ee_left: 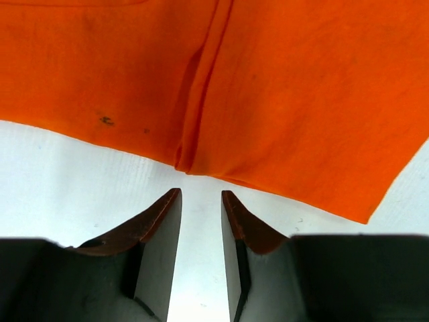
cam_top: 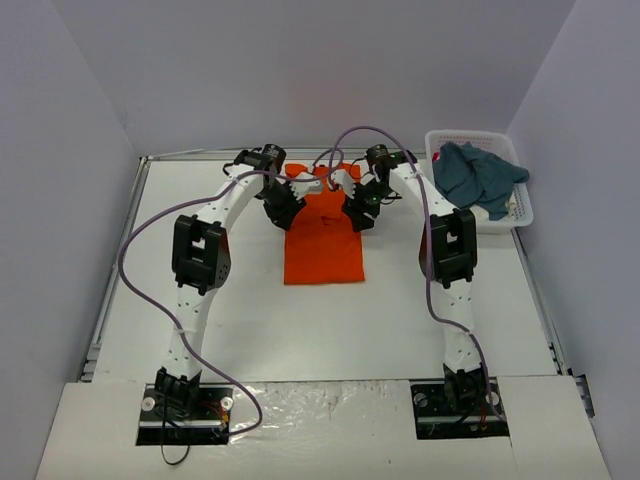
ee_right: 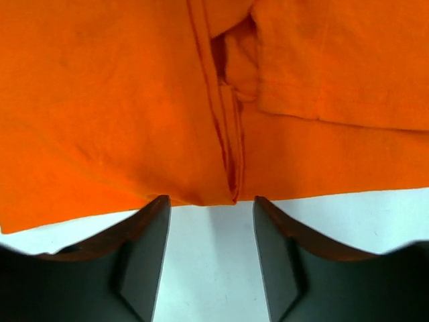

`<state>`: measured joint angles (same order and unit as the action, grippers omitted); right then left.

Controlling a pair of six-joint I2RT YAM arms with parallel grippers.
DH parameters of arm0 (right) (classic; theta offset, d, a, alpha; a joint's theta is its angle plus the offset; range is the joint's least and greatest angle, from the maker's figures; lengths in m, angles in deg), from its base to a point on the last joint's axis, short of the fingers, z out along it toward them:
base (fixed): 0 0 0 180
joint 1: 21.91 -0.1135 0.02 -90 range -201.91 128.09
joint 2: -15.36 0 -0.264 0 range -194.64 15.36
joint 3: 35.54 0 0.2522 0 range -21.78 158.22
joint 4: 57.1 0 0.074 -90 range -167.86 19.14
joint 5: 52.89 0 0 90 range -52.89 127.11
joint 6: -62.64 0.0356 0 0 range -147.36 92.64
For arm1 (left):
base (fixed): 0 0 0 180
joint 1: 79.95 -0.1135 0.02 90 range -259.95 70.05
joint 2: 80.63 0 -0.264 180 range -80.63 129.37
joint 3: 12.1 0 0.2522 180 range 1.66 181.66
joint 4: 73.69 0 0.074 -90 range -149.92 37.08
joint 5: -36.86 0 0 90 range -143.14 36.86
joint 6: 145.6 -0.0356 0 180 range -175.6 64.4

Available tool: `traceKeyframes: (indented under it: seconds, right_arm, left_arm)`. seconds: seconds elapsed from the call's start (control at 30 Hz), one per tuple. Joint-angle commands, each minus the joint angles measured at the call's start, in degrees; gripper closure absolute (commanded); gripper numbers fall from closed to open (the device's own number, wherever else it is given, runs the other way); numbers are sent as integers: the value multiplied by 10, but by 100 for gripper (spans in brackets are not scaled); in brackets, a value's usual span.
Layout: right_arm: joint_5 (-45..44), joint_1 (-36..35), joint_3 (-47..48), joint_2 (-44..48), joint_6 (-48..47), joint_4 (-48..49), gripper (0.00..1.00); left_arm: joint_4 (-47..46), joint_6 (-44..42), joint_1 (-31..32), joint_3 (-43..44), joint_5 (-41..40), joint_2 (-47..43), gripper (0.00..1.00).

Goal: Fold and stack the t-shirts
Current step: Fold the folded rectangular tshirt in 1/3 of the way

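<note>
1. Around the white tabletop (cam_top: 330, 320) stand pale grey walls (cam_top: 320, 70). I am watching from the overhead camera behind both arm bases.
2. A bright orange cloth t-shirt (cam_top: 323, 240) lies flat on the table, central and toward the far side. Its near part is folded into a narrow rectangle, and its far part sits between the two wrists.
3. The left gripper (cam_top: 283, 208) is down low at the shirt's left edge. On my left wrist feed its jaws stand apart with only bare white table between them. The orange hem lies just beyond the tips and does not touch them.
4. That same feed shows a lengthwise fold line running up the cloth from the hem, in line with the gap. A small dark speck (ee_left: 106, 121) sits on the fabric to its left.
5. The right gripper (cam_top: 362, 208) mirrors it at the shirt's right edge. Its jaws are parted too, wider than the left pair, and hold nothing. The shirt's edge lies right at the tips, but I cannot tell whether cloth and tips touch.
6. On the right wrist feed a doubled seam ends at the hem opposite the gap. A layer with a stitched hem lies over the cloth at upper right.
7. A dusty teal-blue cloth shirt (cam_top: 478, 175) is heaped, unfolded, in a white plastic lattice basket (cam_top: 470, 135) at the far right corner. It spills over the basket's right rim and is well apart from the orange one.
8. Purple cables (cam_top: 130, 250) loop off both arms.
</note>
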<state>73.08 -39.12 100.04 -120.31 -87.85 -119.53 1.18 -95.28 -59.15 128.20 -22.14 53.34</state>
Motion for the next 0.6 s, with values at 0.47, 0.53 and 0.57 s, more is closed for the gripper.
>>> traceKeyframes:
  seconds: [0.47,0.53,0.57]
  right_arm:
    - [-59,11,-10,110,179,33,35]
    - [-88,13,-52,131,228,31,34]
    - [-90,16,-75,159,234,34,34]
  left_arm:
    - [-154,-7,19,-298,-44,-331,70]
    - [-179,0,36,-382,-79,-383,70]
    - [-196,0,44,-406,-85,-397,70]
